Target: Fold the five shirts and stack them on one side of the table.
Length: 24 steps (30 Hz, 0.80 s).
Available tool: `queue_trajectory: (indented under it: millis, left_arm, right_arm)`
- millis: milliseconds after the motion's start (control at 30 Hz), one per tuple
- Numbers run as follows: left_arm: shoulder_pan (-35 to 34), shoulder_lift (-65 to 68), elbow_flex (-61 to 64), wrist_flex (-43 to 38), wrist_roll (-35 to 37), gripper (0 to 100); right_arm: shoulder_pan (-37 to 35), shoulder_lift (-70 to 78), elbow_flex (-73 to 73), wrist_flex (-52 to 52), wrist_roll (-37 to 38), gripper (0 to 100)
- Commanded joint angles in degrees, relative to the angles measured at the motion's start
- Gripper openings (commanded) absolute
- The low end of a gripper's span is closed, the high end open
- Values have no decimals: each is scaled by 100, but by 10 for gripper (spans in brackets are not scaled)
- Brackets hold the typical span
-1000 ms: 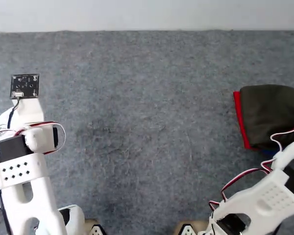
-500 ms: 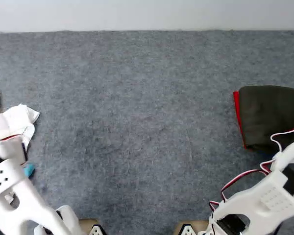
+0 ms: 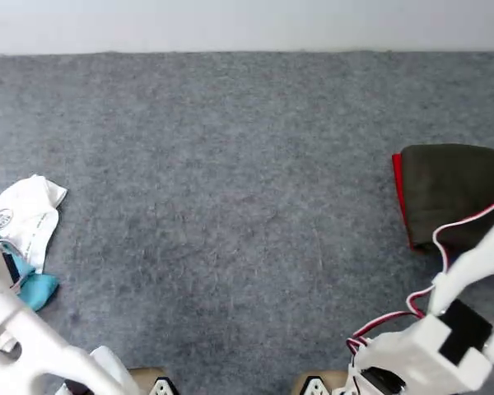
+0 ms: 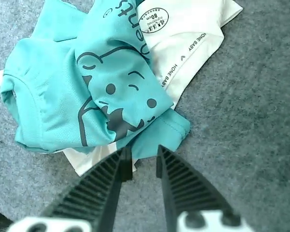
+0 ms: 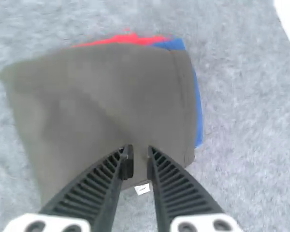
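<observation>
High view: grey felt table (image 3: 230, 206), white wall (image 3: 230, 25) behind.

The table (image 3: 230, 206) is mottled grey felt. On it, the teal shirt (image 4: 87, 87) carries a dark grey line-drawn bear and lettering, and the white shirt (image 4: 193, 34) has small dark print. Also on it are a plain dark olive-brown shirt (image 5: 101, 106), a red shirt (image 5: 121, 38) and a blue shirt (image 5: 197, 111).

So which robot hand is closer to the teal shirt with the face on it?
Left. The left gripper hovers just at the teal shirt's edge, on the table's left side. The right gripper is far across the table, over the dark folded shirt.
</observation>
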Motion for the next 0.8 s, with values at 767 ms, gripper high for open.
queue_trajectory:
  millis: [767]
  left_arm:
    - [-193,2831,-207,-2866,1055,246]
  right_arm:
    - [-3046,-242,185,1332,-897,69]
